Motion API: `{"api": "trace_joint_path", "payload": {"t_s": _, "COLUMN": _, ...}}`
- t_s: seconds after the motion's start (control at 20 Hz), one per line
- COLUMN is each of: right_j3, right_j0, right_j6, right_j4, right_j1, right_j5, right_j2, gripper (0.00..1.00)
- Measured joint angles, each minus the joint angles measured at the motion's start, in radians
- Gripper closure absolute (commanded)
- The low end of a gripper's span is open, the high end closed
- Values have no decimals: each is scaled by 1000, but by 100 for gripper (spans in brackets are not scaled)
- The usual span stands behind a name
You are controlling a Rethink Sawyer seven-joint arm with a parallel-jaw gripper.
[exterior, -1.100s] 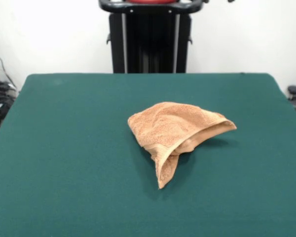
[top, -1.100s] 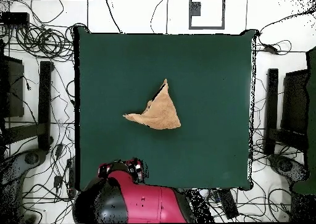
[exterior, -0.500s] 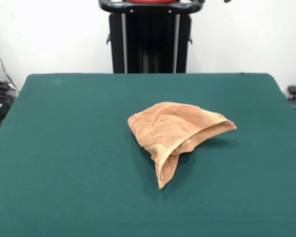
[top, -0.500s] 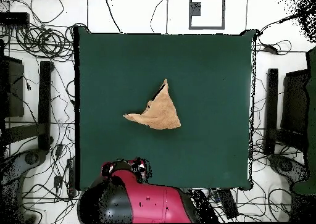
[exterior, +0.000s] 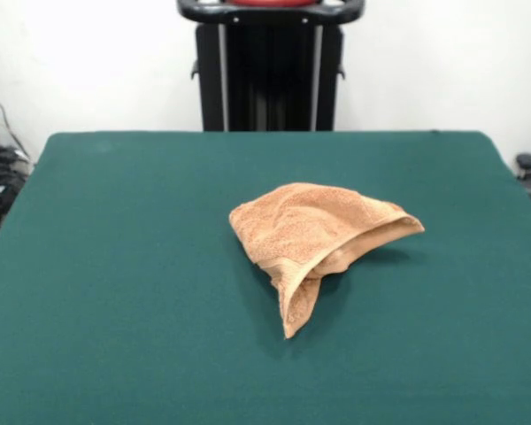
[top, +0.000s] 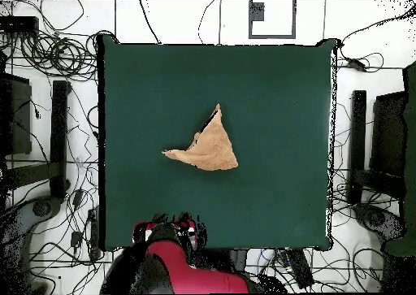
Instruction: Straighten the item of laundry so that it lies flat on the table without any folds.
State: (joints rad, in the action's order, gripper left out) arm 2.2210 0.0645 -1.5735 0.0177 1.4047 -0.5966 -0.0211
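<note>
The orange-tan terry towel (exterior: pixel 314 239) lies crumpled into a rough triangle near the middle of the dark green surface (exterior: pixel 115 266), one folded corner tapering to a point, nothing touching it. The red arm (top: pixel 183 263) sits at the surface's edge, well apart; whether its jaws are parted cannot be told.

I see towel (exterior: pixel 314 235): soft fuzzy cloth, loopy and rough, matt orange-tan. Smoother flat band along hem. I see table (exterior: pixel 115 266) top: dark green cloth like felt, matt, even, no shine. I see robot arm (top: pixel 183 263): hard shiny red shell, looks like plastic, black parts beside it.
</note>
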Motion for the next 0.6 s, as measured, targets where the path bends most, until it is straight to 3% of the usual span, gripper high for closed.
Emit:
{"api": "trace_joint_path", "payload": {"t_s": 0.25, "right_j3": 28, "right_j0": 55, "right_j6": 0, "right_j4": 10, "right_j1": 64, "right_j5": -1, "right_j2": -6, "gripper": 0}}
{"api": "trace_joint_path", "payload": {"t_s": 0.6, "right_j3": 35, "right_j0": 75, "right_j6": 0, "right_j4": 27, "right_j1": 70, "right_j5": 1, "right_j2": -3, "gripper": 0}}
